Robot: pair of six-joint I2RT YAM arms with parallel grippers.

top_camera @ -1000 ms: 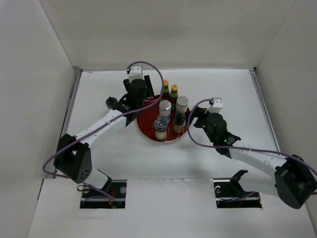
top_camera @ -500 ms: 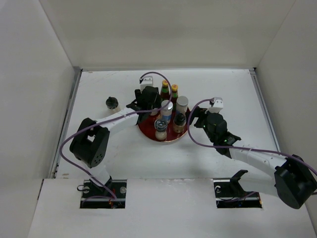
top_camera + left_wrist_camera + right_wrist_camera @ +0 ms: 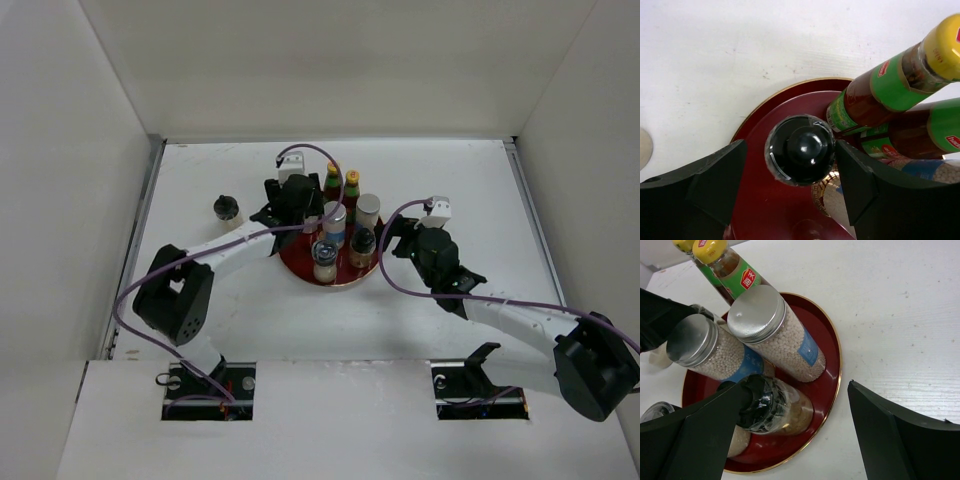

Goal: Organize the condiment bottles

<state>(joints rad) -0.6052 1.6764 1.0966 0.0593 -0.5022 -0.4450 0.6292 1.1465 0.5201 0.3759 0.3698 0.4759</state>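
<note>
Six or perhaps seven bottles on the tray; one shaker left of it on the table.

Jar lids brushed metal; shaker cap glossy black plastic; tray glossy red.

In the top view the left gripper hides the shaker it stands over, and the print on the sauce bottles is too small to read. The left wrist view shows only that shaker's black cap, its body hidden below. Both sauce bottles run off the right edge, and a pale shape at the left edge is cut too short to name. In the right wrist view the near black finger covers most of a second shaker.
</note>
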